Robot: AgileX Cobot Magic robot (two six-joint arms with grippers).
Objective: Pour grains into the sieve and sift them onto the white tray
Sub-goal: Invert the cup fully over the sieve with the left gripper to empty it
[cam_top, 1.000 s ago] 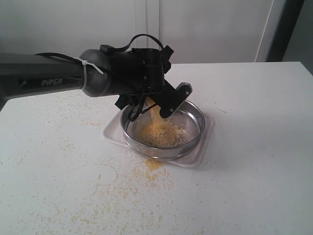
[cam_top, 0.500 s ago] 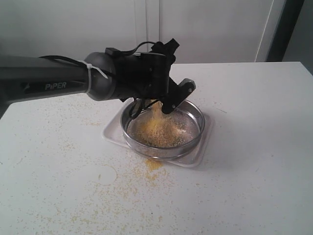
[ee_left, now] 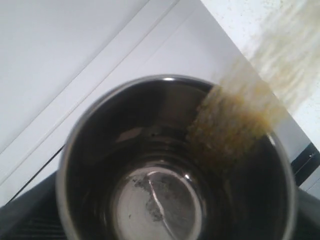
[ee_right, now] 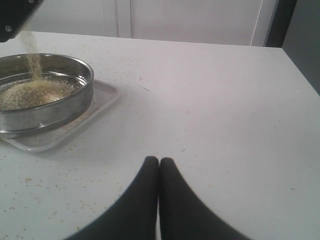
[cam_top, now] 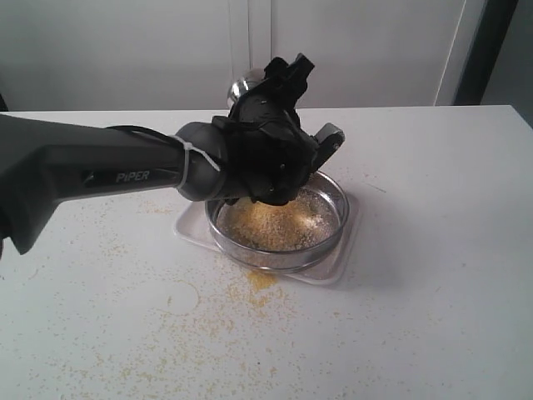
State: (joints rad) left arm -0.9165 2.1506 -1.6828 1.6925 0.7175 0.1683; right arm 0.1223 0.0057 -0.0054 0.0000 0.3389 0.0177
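My left gripper is shut on a small steel cup, tipped over the sieve. In the left wrist view the cup's inside looks nearly bare while grains slide out over its rim. A yellow heap of grains lies on the sieve's mesh. The sieve rests on the white tray. The right wrist view shows the sieve, the tray, a thin falling stream of grains, and my right gripper shut and empty, well above the table away from the tray.
Spilled yellow grains are scattered on the white table in front of and left of the tray. The table's back edge meets a white wall, with a dark upright strip at the far right.
The left wrist has rolled further and the cup has tipped up more steeply. The stream of grains has thinned and the heap in the sieve has grown. The right gripper has stayed still.
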